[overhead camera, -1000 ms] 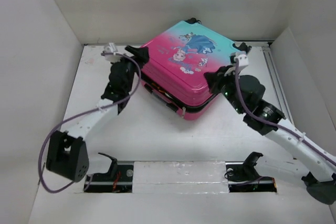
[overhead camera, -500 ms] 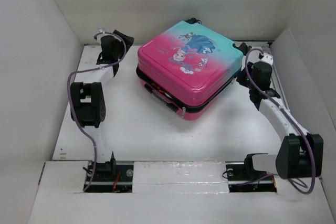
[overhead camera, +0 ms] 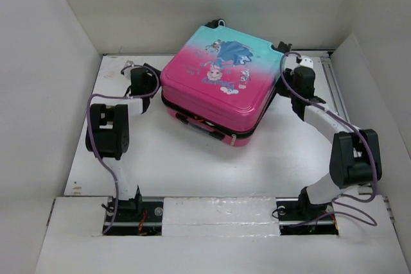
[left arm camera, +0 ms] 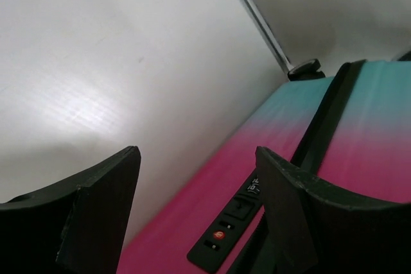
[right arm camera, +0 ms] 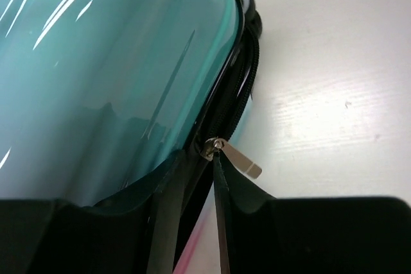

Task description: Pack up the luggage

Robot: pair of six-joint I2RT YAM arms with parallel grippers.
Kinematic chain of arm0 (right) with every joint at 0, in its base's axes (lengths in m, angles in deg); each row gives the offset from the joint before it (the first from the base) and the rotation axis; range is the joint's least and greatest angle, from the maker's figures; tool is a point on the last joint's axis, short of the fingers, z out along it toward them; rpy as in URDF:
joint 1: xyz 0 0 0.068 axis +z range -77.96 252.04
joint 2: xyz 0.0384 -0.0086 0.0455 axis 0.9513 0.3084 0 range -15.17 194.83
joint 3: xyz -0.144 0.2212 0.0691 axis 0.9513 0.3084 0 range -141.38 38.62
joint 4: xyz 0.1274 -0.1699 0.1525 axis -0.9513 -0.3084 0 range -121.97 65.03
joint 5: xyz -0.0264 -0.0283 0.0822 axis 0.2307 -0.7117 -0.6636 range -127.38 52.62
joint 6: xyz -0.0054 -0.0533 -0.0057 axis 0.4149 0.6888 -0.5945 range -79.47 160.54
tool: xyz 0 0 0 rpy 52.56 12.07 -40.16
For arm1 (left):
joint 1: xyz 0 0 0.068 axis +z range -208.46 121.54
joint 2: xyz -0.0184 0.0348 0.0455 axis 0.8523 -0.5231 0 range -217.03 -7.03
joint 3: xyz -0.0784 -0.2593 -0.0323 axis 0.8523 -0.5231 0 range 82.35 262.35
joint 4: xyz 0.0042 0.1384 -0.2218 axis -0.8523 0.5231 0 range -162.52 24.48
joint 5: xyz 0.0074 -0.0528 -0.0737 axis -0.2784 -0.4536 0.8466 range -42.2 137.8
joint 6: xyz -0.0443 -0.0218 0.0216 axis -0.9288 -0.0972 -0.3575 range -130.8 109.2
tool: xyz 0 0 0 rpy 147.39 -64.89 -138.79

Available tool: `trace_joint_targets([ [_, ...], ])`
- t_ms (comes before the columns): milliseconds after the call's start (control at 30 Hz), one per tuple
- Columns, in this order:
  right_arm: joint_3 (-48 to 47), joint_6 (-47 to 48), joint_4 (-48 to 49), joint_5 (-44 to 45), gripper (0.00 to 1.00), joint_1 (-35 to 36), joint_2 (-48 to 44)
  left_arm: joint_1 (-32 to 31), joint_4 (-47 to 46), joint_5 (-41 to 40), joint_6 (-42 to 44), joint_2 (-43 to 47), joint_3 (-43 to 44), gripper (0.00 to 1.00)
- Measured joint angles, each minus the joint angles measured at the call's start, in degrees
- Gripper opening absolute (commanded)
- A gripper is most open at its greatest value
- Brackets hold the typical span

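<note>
White table [overhead camera: 192, 165] holds the luggage [overhead camera: 218, 88] flat at its far middle. Your left claw [left arm camera: 196, 158] gapes beside its side. Your right claw [right arm camera: 192, 184] sits at the zip pull [right arm camera: 241, 160], and I cannot tell its grip.

The luggage [overhead camera: 221, 78] is shifting and turning slightly toward the back left of the counter [overhead camera: 192, 165]. The left arm [overhead camera: 108, 129] and right arm [overhead camera: 343, 149] are coming down from a higher reach, elbows raised near their bases. The right jaws are parting from fully closed to a narrow gap at the zipper seam [right arm camera: 239, 91].
</note>
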Motion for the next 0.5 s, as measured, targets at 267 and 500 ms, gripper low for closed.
trace_joint_targets([
  [267,-7.93,1.86,3.89,-2.84,0.32,1.53,9.07,-6.67,-3.50,-14.16,-0.31,25.29,-28.33,0.67],
  [500,-23.10,3.08,1.57,-10.84,0.36,1.97,21.09,-11.41,0.37,-18.86,1.31,41.16,-38.93,0.67],
])
